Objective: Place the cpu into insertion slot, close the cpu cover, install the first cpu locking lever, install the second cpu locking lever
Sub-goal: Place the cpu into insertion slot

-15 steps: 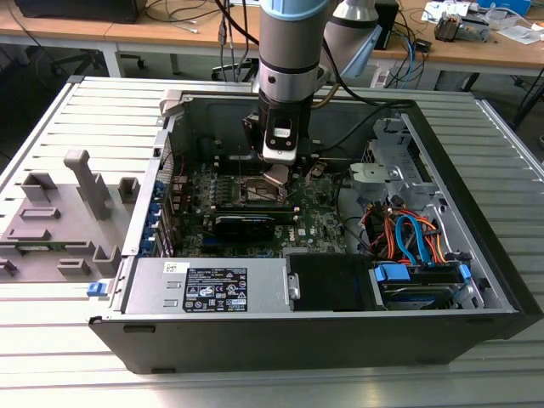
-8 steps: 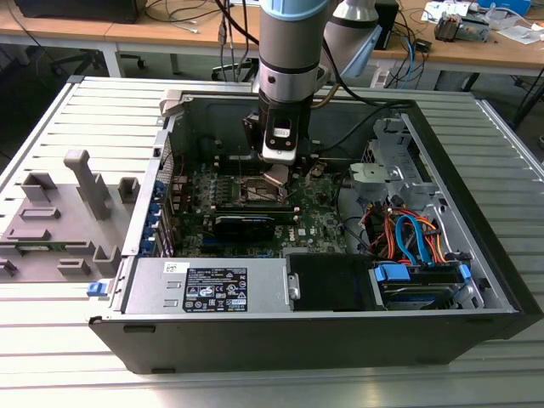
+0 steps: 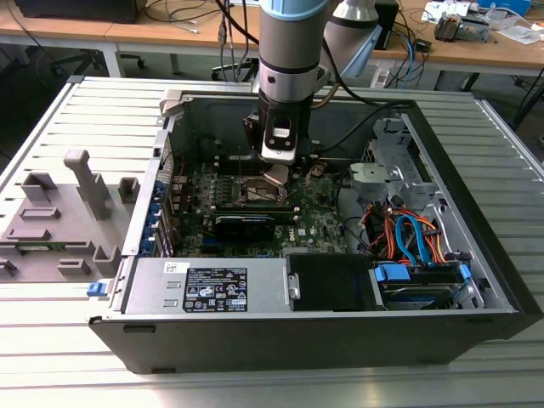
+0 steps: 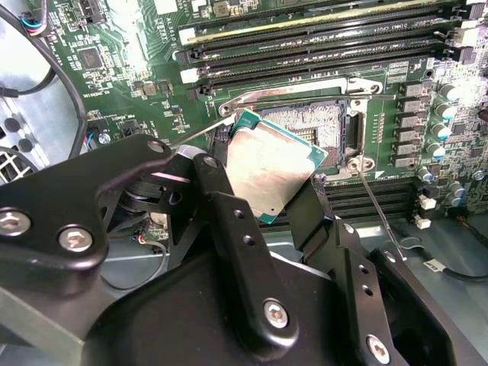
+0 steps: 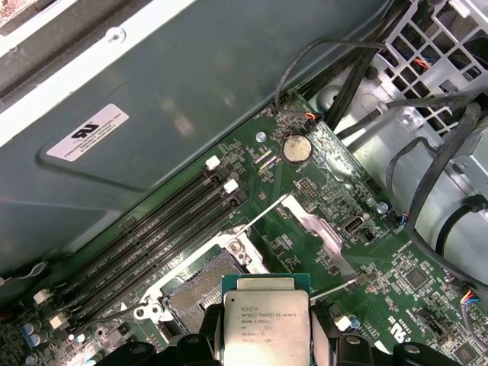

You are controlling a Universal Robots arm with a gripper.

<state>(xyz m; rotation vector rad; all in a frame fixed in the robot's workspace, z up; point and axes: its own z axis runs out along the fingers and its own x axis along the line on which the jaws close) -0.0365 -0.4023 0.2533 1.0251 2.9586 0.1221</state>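
My gripper hangs inside the open computer case, shut on the cpu. In the second wrist view the cpu is a silvery square chip, tilted, clamped between two black fingers, just above and beside the insertion slot. In the first wrist view the cpu hovers at the near edge of the open, dark-centred insertion slot. The silvery cpu cover is swung open beside the socket. Thin wire levers stand released at the socket's sides.
Black memory slots run alongside the socket. A black graphics card lies just in front of it, and a power supply fills the case front. Orange and blue cables crowd the exterior view's right. A grey fixture sits outside the case.
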